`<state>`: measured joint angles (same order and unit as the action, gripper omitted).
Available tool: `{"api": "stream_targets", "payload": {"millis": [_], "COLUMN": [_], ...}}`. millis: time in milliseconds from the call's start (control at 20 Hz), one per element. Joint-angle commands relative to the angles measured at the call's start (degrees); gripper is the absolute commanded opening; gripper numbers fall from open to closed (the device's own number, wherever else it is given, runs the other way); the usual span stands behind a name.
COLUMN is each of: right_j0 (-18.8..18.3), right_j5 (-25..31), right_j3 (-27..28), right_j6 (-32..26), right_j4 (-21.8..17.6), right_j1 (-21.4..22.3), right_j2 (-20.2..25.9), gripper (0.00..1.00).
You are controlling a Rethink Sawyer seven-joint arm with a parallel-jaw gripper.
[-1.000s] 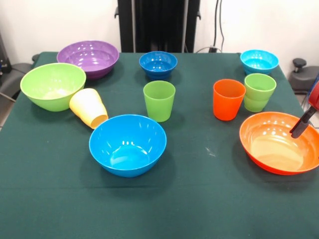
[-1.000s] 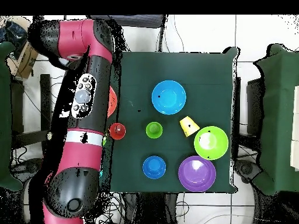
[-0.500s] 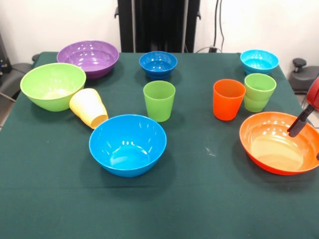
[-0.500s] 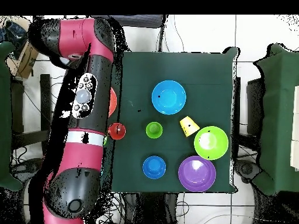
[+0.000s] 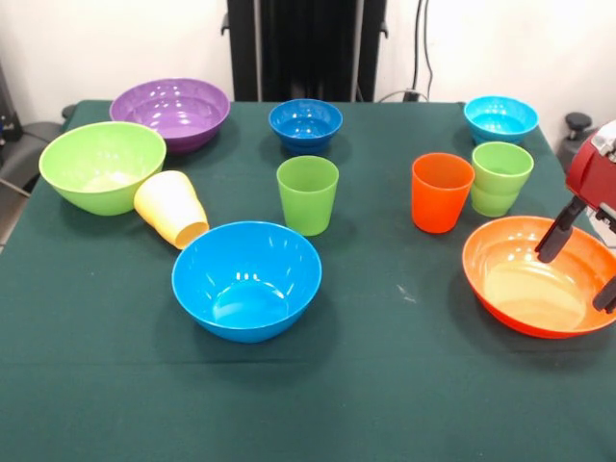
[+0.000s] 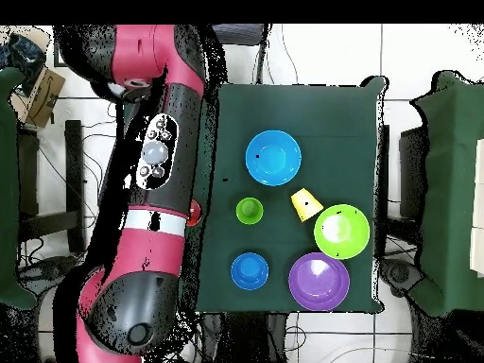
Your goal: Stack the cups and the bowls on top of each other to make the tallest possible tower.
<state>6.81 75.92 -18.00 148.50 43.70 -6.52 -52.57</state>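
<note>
green cloth covers the table (image 5: 385, 385). gripper (image 5: 578, 260) hangs spread apart, empty, over the orange bowl (image 5: 525, 289) at the edge — likely light, stiff, glossy-slick; pinch its thin rim.

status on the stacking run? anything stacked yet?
Done: nothing stacked. Every bowl and cup sits alone on the table, and the yellow cup lies on its side against the lime bowl.
In hand: the gripper is open over the orange bowl, both fingers well above the rim, nothing gripped.
Left: the whole tower, starting perhaps with the orange bowl into the big blue bowl.
</note>
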Motion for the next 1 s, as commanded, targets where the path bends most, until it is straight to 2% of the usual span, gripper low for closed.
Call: {"api": "stream_targets", "payload": {"millis": [50,750,1000], "right_j0": [-0.9,-1.3,-1.9], "right_j5": [0.9,-3.0,-4.6], "right_j3": [-5.3,0.7,2.7], "right_j6": [-13.0,-5.0,-4.3], "right_j4": [-6.9,-3.1,-2.1], "right_j1": [0.8,-5.2,-7.1], "right_j2": [6.8,5.1,4.6], "gripper": [1.0,1.0,1.0]}}
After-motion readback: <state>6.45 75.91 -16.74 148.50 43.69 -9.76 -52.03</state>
